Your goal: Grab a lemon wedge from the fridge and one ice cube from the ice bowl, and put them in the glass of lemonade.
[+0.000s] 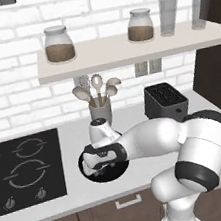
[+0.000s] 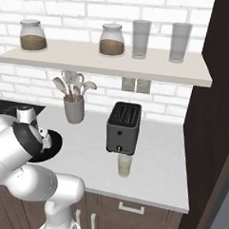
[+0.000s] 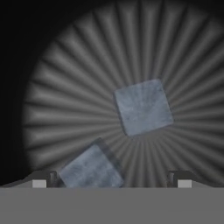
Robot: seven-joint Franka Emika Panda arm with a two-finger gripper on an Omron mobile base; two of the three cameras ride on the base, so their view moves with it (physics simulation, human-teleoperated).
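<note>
Ice cube (image 3: 143, 107) sits near the middle of the ribbed floor of the ice bowl (image 3: 65, 87) in my hand view, apart from a second cube (image 3: 89, 169) that is cut off at the bottom edge, just beside one fingertip (image 3: 41, 181). I read the pincer (image 3: 111, 183) as wide, its tips standing far apart low in the bowl, closed on nothing. From the left base view the hand (image 1: 102, 157) covers most of the bowl (image 1: 119, 171), which lies on the table (image 1: 135, 124) between the stove top (image 1: 25, 169) and the toaster (image 1: 165, 101), with the utensil pot (image 1: 101, 111) close behind it, so room at the back is tight. From the right base view my own arm hides half the bowl (image 2: 52, 144). The glass of lemonade (image 2: 124, 165) stands just in front of the toaster (image 2: 124, 126), well apart from the bowl, with open table between them and toward the front edge. Dark bowl wall at the left of my hand view is hard to make out.
</note>
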